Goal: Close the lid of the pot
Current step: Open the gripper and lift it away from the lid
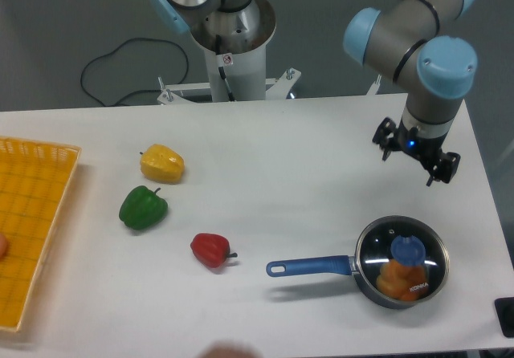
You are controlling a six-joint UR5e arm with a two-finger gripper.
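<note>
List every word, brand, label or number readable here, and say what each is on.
"KONKA": on the pot lid, near its rim.
Too small to read: the white label on the silvery column at the back.
I can make out no other text.

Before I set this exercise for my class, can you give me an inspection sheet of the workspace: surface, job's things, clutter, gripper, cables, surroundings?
Surface: pale table.
Job's things: glass lid with blue knob lies over the pot; full seating cannot be told.
Clutter: yellow pepper, green pepper, red pepper.
Gripper: jaws apart, nothing between them.
Cables: black cable curves beyond the table's far edge.
Surroundings: yellow basket at the left; blurred brownish shape at the bottom edge, unidentified.
</note>
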